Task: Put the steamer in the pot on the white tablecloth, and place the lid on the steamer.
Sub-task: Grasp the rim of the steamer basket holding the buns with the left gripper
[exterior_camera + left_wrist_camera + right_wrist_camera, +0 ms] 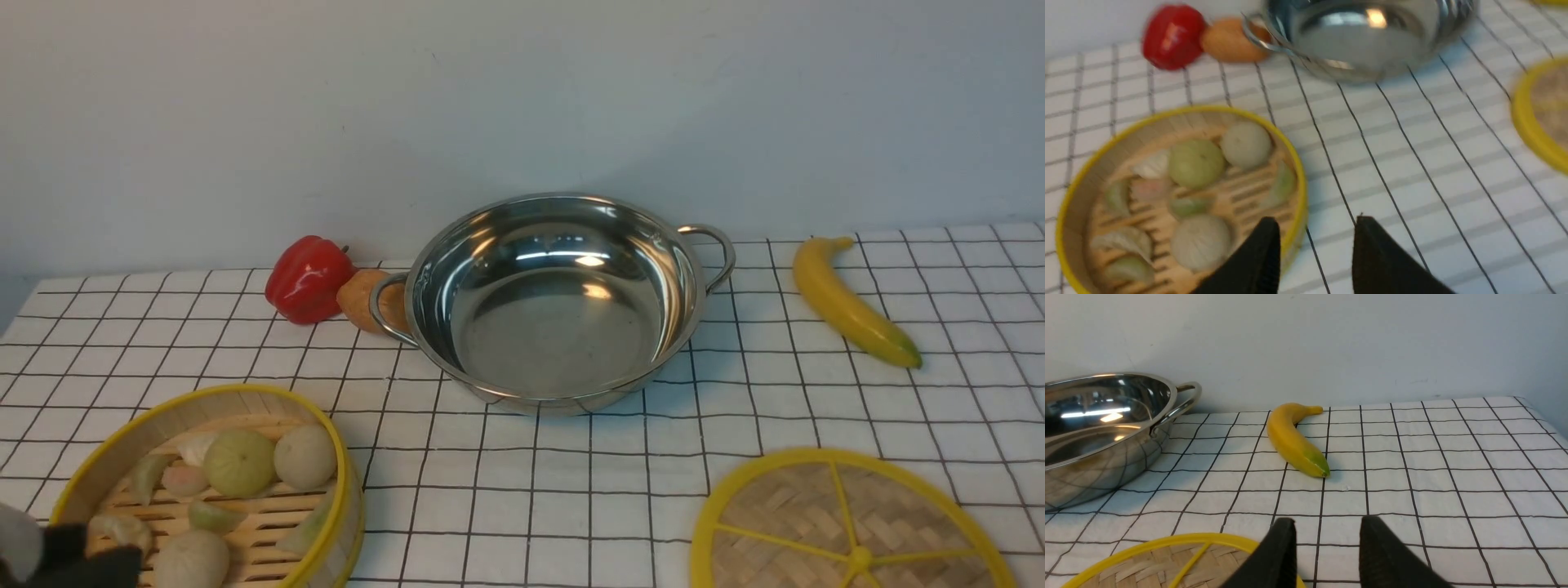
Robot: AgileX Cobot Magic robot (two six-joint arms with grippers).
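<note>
Two grippers, jaws apart, empty: left gripper (1314,222) at the steamer (237,389) rim, near-left of the empty pot (555,327); right gripper (1327,522) by the lid (1147,561). You should straddle the rim squarely and lift level.

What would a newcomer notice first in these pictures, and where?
The wide shiny stainless-steel pot stands empty at the centre of the white grid-lined tablecloth. The round bamboo steamer with yellow rim, holding pale toy buns, sits near left; the flat woven-bamboo lid lies near right. A red pepper and a yellow banana flank the pot.
</note>
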